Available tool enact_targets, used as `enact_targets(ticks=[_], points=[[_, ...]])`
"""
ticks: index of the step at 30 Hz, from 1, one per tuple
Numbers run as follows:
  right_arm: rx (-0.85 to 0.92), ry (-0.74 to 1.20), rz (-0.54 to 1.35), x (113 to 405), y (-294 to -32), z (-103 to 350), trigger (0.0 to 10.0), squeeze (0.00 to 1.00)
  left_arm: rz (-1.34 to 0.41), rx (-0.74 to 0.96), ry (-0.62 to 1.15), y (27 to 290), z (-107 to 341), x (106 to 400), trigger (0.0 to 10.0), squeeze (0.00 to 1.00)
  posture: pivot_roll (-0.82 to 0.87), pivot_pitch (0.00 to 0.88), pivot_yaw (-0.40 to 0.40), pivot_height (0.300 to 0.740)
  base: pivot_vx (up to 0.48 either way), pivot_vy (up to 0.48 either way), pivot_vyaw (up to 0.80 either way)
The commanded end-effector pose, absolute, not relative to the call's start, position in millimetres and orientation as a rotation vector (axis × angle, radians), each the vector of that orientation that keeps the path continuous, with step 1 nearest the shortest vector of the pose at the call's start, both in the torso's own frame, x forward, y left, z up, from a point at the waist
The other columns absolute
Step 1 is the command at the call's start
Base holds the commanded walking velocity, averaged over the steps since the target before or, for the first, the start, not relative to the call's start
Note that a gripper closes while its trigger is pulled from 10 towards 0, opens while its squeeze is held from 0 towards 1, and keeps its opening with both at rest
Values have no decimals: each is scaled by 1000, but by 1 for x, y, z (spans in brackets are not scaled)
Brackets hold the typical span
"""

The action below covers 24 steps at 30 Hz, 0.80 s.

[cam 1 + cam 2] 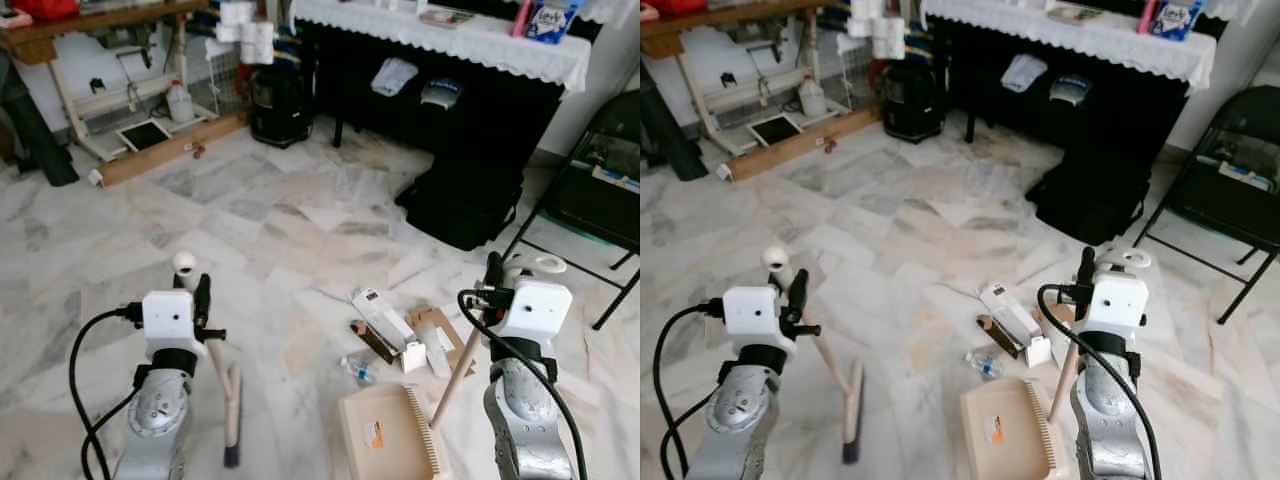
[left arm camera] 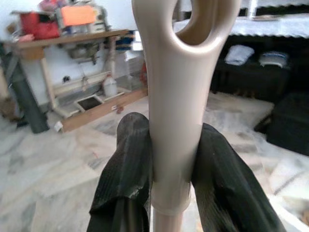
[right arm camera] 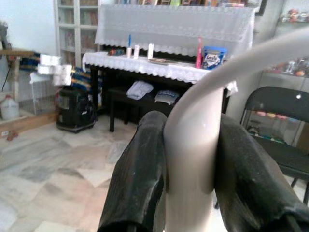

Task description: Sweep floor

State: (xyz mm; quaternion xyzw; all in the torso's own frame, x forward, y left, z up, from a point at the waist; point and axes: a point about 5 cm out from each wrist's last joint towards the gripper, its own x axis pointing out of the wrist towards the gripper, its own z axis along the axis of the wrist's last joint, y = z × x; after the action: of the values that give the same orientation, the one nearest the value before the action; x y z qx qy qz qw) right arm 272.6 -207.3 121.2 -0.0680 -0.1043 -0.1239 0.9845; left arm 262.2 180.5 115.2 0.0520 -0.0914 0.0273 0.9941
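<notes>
While the left gripper (image 2: 174, 159) held its fingers (image 2: 126, 159) clamped on the beige handle of the broom (image 1: 226, 385), the right gripper (image 3: 190, 159) was closed in the same way on the pale handle of the dustpan (image 1: 385, 432). From the left fingers the broom's shaft ran down and slightly toward the robot's right to a dark brush head resting on the marble floor (image 1: 250, 230). From the right fingers the dustpan's stick slanted down and toward the robot's left to the tan pan, whose comb edge faced right. Litter (image 1: 385, 320), consisting of a white carton, a brown box, a flat card and a small clear wrapper, lay just beyond the pan's far edge, between the two tools and ahead of both. Judged from this layout, the brush head stood left of and slightly nearer than the debris, so the coming stroke would have to carry rightward toward the pan.
</notes>
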Motion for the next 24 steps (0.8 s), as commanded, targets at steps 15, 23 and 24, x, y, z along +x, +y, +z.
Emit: enact_targets(ticks=[15,23,24], points=[[-103,-257,-280,275,-208,136,10000,0,-29,134,-250,166,135,280,10000,0,29,0,4,740,136,0,0],[-123,-253,-312,270,-223,138,10000,0,-46,115,-247,155,133,284,10000,0,-9,7,-5,740,365,0,0],[-126,-253,-314,269,-225,138,10000,0,-47,111,-247,153,133,284,10000,0,-11,7,-5,740,375,0,0]])
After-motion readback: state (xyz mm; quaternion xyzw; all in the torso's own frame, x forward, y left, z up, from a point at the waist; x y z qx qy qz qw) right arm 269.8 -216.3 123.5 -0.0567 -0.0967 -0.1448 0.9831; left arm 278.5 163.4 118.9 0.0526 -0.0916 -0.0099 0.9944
